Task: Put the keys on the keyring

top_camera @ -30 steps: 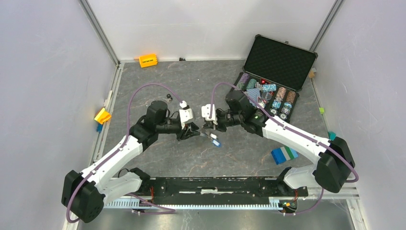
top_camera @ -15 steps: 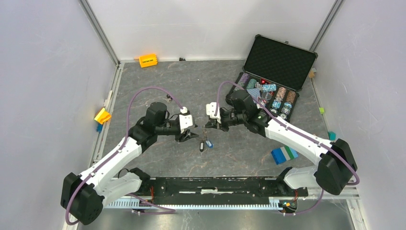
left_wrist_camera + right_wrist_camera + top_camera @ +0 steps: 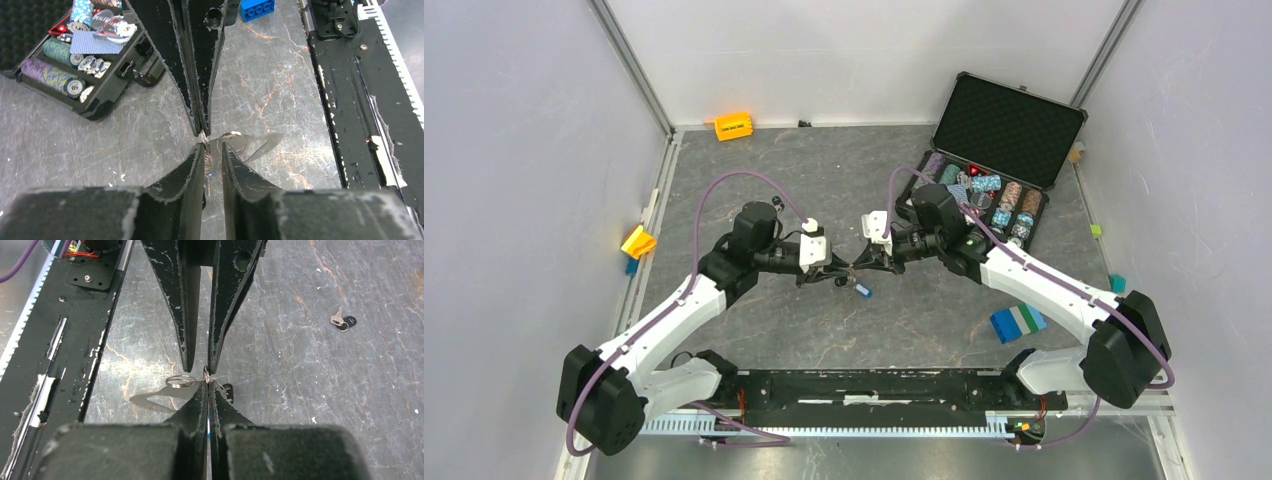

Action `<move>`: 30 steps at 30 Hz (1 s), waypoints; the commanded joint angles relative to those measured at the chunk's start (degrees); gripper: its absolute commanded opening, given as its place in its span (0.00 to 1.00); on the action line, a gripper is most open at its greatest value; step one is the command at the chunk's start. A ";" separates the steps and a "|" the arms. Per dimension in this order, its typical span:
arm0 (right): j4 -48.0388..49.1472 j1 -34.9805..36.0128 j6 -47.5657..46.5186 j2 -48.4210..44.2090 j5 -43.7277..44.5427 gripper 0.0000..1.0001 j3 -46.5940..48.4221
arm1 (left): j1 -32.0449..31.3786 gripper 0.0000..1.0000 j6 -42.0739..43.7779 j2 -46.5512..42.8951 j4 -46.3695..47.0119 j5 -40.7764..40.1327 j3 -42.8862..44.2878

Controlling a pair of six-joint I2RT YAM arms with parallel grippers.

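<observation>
Both grippers meet tip to tip at mid-table. My right gripper (image 3: pixel 207 385) (image 3: pixel 856 264) is shut on a bit of wire joined to the keyring (image 3: pixel 181 385) (image 3: pixel 232 133), a thin metal ring held well above the table. A blue key (image 3: pixel 864 291) hangs below it, showing as a blue sliver between the right fingers. A black key head (image 3: pixel 228 389) dangles beside them. My left gripper (image 3: pixel 213 146) (image 3: pixel 836 272) stands narrowly open, with ring wire in the gap against one finger. Another black key (image 3: pixel 344 320) (image 3: pixel 777 207) lies loose on the table.
An open case of poker chips (image 3: pixel 984 200) stands at the back right. An orange block (image 3: pixel 733 126) lies by the back wall, a yellow piece (image 3: pixel 638 241) at the left edge and a blue-green block (image 3: pixel 1017 323) at the right front. A black rail (image 3: pixel 874 385) runs along the near edge.
The left jaws widened, then narrowed again, and that gripper turned slightly beside the right gripper's tip. The hanging keys shifted with the right gripper, which stayed shut.
</observation>
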 commanded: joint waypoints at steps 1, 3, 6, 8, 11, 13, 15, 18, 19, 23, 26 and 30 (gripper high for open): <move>3.59 -0.94 1.31 -2.06 -4.13 0.00 -0.76 | -0.22 0.23 4.70 0.73 3.04 5.36 1.11; 4.38 -1.46 1.99 -2.06 -4.90 0.00 -1.20 | -0.26 0.20 4.83 0.58 3.99 5.13 0.46; 5.45 -2.29 2.84 -2.00 -6.56 0.00 -1.81 | -0.26 0.17 5.05 0.10 5.83 4.49 -0.78; 6.25 -2.66 3.72 -1.83 -7.50 0.00 -2.05 | -0.22 0.15 4.88 0.08 6.93 4.31 -1.38; 7.17 -3.03 4.75 -1.62 -8.24 0.00 -2.17 | -0.25 0.14 4.88 -0.03 7.86 4.26 -1.96; 7.40 -3.23 4.94 -1.73 -8.34 0.00 -2.31 | -0.22 0.17 4.97 -0.21 8.24 4.22 -2.44; 7.94 -3.37 5.48 -1.83 -8.73 0.00 -2.52 | -0.21 0.20 4.98 -0.42 8.64 4.24 -3.04; 8.69 -3.61 6.19 -1.76 -9.46 0.00 -2.76 | -0.23 0.20 3.73 -0.45 11.57 3.90 -3.90; 8.94 -3.73 6.41 -1.75 -9.61 0.00 -2.82 | -0.24 0.20 3.28 -0.38 12.47 3.79 -4.08; 9.82 -3.90 7.32 -1.48 -10.19 0.00 -3.13 | -0.22 0.18 0.28 0.39 15.96 3.78 -4.33; 9.83 -3.99 7.36 -1.29 -10.27 0.00 -3.32 | -0.22 0.15 -1.00 0.73 17.61 3.87 -4.34; 9.83 -4.08 7.63 -1.28 -10.53 0.00 -3.48 | -0.22 0.07 -1.58 0.84 18.05 3.90 -4.53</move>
